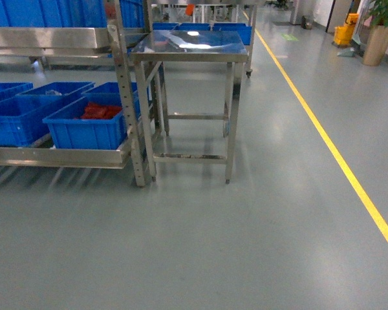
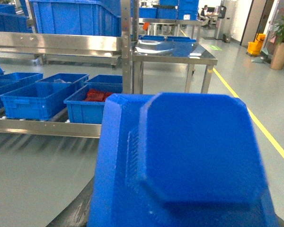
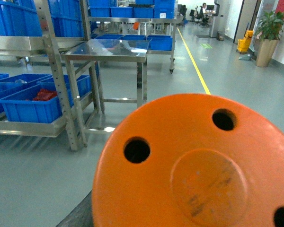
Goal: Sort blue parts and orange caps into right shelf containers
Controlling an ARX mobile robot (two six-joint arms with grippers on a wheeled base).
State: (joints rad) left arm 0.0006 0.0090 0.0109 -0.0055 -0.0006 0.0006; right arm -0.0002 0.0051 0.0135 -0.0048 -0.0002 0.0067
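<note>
Filling the left wrist view, a blue part (image 2: 189, 161) is seen; an orange cap (image 3: 199, 165) fills the right. Beyond both, red pieces (image 1: 101, 111) are held in a blue crate (image 1: 84, 132). Each gripper is partly closed on its part.

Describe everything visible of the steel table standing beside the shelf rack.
The steel table has a shiny, reflective flat top on four slim legs joined by low crossbars. It stands upright on the grey floor, right against the rack's perforated upright. Nothing clearly lies on it; only glare shows. More blue crates sit behind it.
</note>
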